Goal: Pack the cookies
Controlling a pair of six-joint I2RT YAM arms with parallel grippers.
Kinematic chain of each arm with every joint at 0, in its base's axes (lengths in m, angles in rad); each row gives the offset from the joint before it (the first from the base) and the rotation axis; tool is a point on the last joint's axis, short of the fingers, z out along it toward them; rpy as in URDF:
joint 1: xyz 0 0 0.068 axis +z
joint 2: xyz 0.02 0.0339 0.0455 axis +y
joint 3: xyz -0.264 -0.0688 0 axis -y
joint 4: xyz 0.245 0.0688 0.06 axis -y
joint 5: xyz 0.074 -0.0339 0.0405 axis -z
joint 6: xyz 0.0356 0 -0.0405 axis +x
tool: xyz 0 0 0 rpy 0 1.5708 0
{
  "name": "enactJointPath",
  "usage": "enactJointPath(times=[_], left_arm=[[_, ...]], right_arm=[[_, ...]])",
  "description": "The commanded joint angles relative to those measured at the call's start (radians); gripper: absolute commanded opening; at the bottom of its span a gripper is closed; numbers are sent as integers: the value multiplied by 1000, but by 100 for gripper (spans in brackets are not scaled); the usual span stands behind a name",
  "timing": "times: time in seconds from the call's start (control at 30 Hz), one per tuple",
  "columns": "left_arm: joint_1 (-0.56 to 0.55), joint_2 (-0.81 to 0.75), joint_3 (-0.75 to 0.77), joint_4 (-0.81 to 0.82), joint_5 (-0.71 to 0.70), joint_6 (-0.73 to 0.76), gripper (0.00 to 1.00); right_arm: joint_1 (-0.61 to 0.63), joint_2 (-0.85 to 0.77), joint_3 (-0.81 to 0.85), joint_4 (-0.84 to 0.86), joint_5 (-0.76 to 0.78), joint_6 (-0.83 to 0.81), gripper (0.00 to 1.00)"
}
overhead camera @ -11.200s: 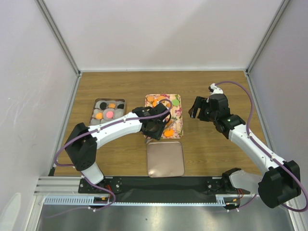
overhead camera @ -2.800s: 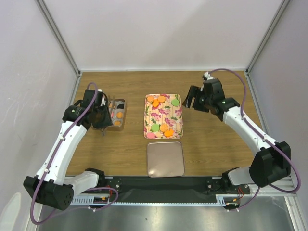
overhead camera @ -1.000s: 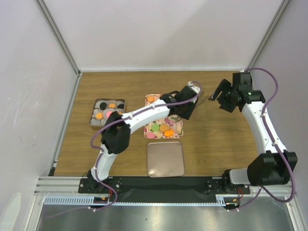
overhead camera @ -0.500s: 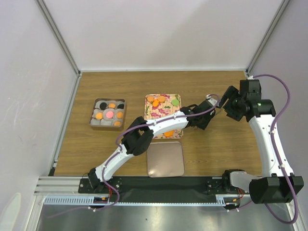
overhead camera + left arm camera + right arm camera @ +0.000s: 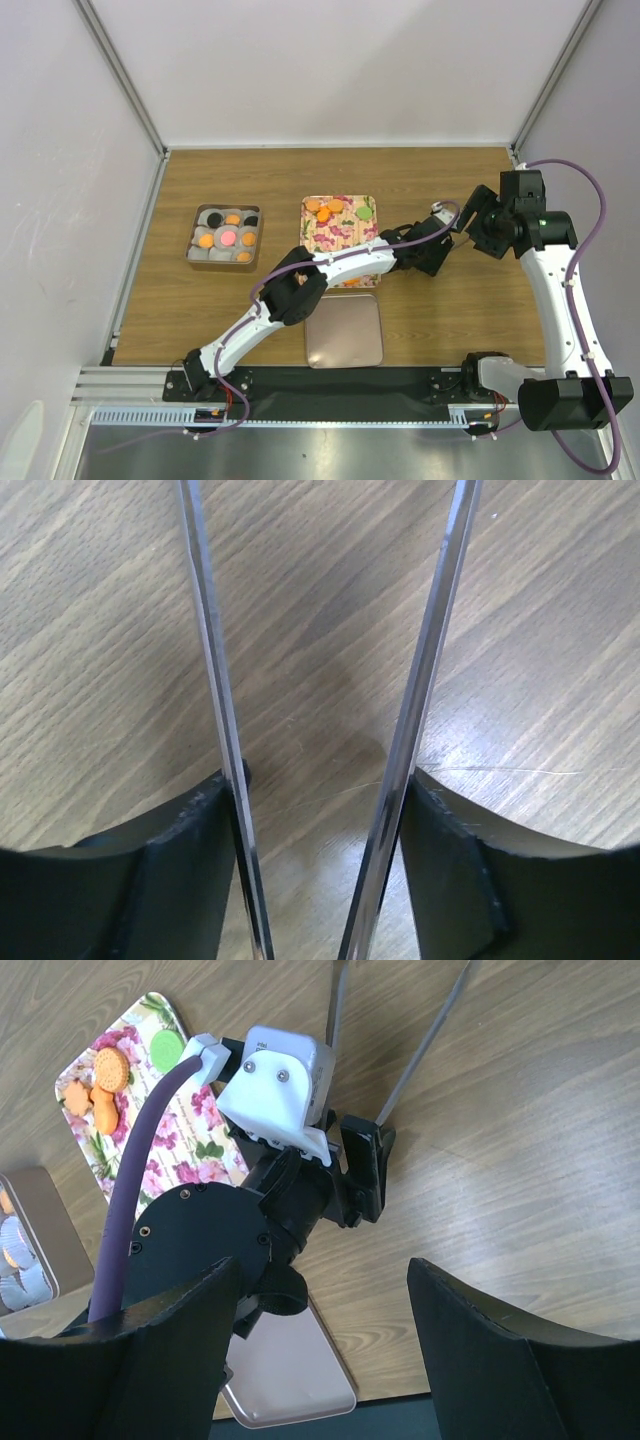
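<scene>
Near edge: we note the black base strip [image 5: 340,378] carrying both arm mounts. Just beyond it a plain square metal lid [image 5: 343,331] lies flat on the wood table [image 5: 450,180].

Mid-table, right of centre: the left gripper [image 5: 320,600] hangs over bare wood, thin metal blades apart, nothing between. The right gripper [image 5: 320,1360] is just right of it, jaws wide, empty.

The cookies [image 5: 322,209], orange and one green, sit at both ends of the floral tray [image 5: 345,232]. We see more in paper cups in the tin [image 5: 190,250], left.

White walls [image 5: 330,70] close three sides.
</scene>
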Motion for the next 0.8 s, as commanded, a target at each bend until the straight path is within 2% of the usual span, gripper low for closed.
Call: enactJointPath(times=[0.0, 0.17, 0.47, 0.77], left_arm=[[-23, 6, 19, 49, -3, 6, 67], [-26, -6, 4, 62, 7, 3, 74], [-23, -60, -8, 82, 10, 31, 80], [8, -155, -94, 111, 48, 20, 80]], right_arm=[[3, -20, 16, 5, 6, -10, 75], [0, -17, 8, 6, 6, -11, 75], [-6, -17, 17, 11, 1, -11, 75], [-12, -16, 65, 8, 7, -15, 75]])
